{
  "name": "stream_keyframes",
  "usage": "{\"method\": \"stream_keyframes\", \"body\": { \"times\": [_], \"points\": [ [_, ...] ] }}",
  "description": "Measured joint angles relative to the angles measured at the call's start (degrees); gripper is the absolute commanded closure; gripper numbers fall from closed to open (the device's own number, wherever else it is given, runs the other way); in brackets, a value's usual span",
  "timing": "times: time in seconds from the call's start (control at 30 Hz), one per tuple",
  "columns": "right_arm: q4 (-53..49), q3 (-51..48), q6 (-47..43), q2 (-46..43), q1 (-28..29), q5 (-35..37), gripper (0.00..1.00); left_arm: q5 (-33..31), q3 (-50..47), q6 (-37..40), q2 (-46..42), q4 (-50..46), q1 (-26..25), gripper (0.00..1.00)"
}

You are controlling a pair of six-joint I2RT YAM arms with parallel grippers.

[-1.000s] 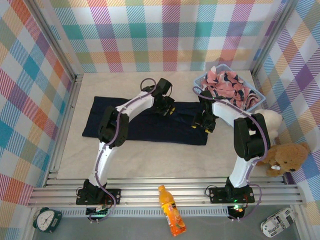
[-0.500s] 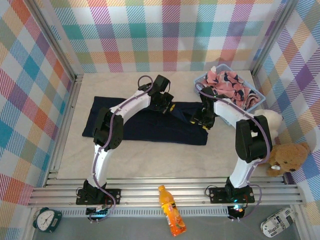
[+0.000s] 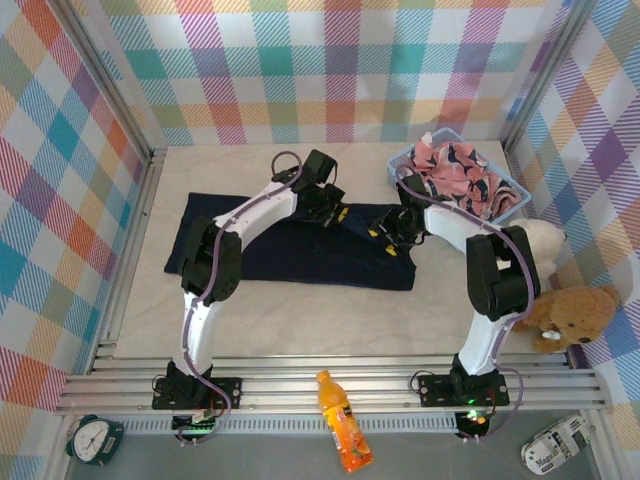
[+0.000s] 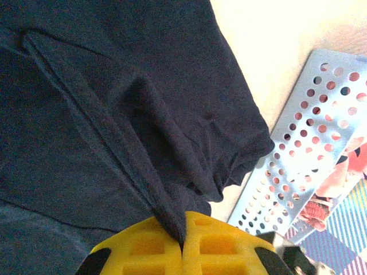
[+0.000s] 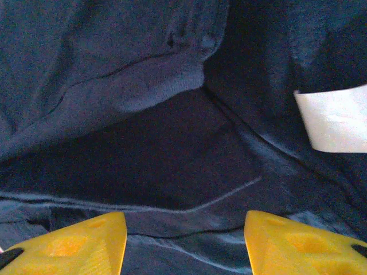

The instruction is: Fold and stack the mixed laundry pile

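- Top view: soft navy trousers (image 3: 260, 250) are spread flat on the table (image 3: 300, 310); a crumpled pink printed garment (image 3: 455, 172) is heaped in the blue plastic basket (image 3: 512, 205).
- Left wrist: a pinched trouser ridge is clenched by the left gripper (image 4: 182, 238), near the perforated basket wall.
- Right wrist: the right gripper (image 5: 183, 232) is spread over creased trousers, grasping nothing; a white label (image 5: 335, 120) is seen.

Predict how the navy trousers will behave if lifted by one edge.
Probably floppy: the navy trousers pucker into ridges where the left gripper pinches them. Likely light, since one pinch tents the cloth. The rest would probably sag and trail.
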Motion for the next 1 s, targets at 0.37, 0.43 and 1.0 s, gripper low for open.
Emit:
{"method": "stream_keyframes", "body": {
  "times": [0.37, 0.43, 1.0],
  "points": [
    [1.8, -0.9, 4.1, 2.6, -1.7, 1.5, 1.0, 0.0, -3.9, -1.2, -0.7, 1.6, 0.5, 1.0],
    [2.1, -0.9, 4.6, 2.6, -2.7, 1.8, 1.0, 0.0, -4.4, -1.3, -1.0, 1.6, 0.8, 1.0],
    [2.2, -4.5, 4.0, -6.2, -4.1, 1.0, 0.64, 2.2, -8.2, 5.1, -4.9, 0.8, 1.5, 0.98]
  ]
}}
